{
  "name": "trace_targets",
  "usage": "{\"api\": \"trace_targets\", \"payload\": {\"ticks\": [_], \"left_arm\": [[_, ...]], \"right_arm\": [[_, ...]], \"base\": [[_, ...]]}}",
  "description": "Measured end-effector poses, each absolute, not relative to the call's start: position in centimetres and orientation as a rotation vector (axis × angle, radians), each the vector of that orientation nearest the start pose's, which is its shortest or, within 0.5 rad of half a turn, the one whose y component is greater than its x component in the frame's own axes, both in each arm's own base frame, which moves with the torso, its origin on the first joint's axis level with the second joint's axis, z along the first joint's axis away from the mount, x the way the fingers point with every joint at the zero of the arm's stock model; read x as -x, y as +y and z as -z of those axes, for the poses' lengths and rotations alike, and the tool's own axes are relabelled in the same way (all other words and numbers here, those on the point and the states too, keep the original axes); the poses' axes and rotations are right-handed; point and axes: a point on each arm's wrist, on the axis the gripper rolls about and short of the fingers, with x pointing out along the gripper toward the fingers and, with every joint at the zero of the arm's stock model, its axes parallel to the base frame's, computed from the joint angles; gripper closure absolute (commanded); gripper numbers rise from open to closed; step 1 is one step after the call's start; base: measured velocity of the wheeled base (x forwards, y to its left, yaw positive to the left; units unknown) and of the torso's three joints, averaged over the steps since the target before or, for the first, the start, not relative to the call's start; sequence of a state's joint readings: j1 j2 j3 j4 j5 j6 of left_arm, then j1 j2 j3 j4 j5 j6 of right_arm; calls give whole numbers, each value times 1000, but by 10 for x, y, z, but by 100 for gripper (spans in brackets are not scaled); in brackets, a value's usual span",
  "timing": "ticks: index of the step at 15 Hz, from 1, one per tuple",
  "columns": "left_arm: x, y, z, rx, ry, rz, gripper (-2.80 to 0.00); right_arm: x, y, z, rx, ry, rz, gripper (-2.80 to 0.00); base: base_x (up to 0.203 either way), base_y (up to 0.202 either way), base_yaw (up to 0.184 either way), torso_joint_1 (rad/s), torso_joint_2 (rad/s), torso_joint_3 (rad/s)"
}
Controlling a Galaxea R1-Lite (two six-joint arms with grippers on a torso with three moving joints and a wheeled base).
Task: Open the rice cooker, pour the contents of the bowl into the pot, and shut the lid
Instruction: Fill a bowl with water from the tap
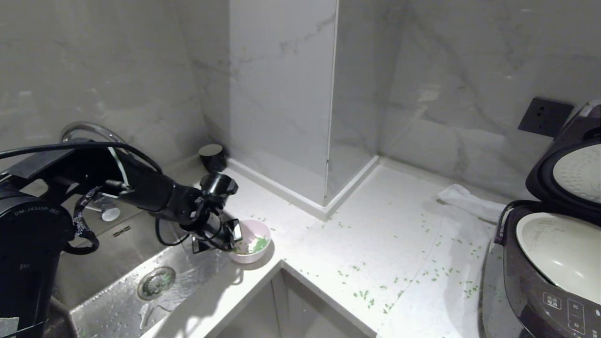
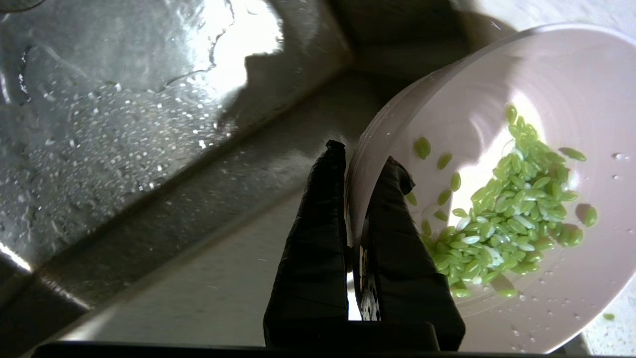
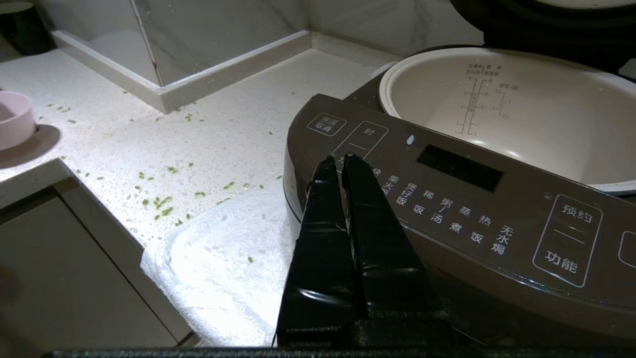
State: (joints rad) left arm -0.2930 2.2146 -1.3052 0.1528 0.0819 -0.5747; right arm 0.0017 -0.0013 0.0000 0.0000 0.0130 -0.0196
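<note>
Clamped on the rim of the bowl [image 1: 251, 240], the left gripper [image 1: 233, 236] has one black finger [image 2: 318, 238] against the pale pink outside wall and the other inside against the white. It reaches in from over the steel sink [image 1: 117, 300], whose wet bottom and round drain [image 1: 155, 282] glisten under the light. Where the bowl sits is the counter's edge, right at the corner of the sink. Its contents [image 2: 507, 219], a heap of tiny bright green grains, lie gathered to one side of the bowl, with a few strays up the wall near the inner finger.

Farther out, the white counter [image 1: 375, 225] is scattered with more green grains [image 1: 366, 295], thickest toward its front edge. A small dark cup [image 1: 212, 157] stands in the back corner by the marble wall, and a curved faucet [image 1: 87, 129] shows behind the arm.

Well apart from the bowl, at the far right, sits the rice cooker [image 1: 540, 291] beside a white cloth [image 3: 223, 268]. Its lid [image 1: 570, 173] stands raised, the pale dimpled plate facing forward, and the cream-white pot [image 1: 563, 249] inside shows faint level marks and looks bare inside. A black wall socket [image 1: 544, 116] sits above it.

Down by the cooker's front panel [image 3: 447, 199] hangs the right gripper [image 3: 338, 159], fingers pressed together with nothing between them, tips just over the white-labelled buttons.
</note>
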Motion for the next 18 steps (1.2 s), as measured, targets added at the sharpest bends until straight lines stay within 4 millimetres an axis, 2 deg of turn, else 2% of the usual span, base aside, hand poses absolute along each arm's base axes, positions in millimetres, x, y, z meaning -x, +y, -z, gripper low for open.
{"api": "trace_targets", "payload": {"ticks": [6, 11, 14, 18], "left_arm": [[-390, -22, -78, 477, 1017, -200, 0], [-396, 51, -82, 568, 951, -327, 0], [-404, 82, -80, 602, 908, -392, 0], [-418, 105, -76, 626, 865, -436, 0]], "right_arm": [[23, 0, -75, 19, -1, -15, 0], [23, 0, -75, 19, -1, -15, 0], [23, 0, -75, 19, -1, -15, 0], [23, 0, -75, 20, -1, -15, 0]], "base": [[0, 0, 0, 0, 0, 0], [0, 0, 0, 0, 0, 0], [0, 0, 0, 0, 0, 0], [0, 0, 0, 0, 0, 0]]}}
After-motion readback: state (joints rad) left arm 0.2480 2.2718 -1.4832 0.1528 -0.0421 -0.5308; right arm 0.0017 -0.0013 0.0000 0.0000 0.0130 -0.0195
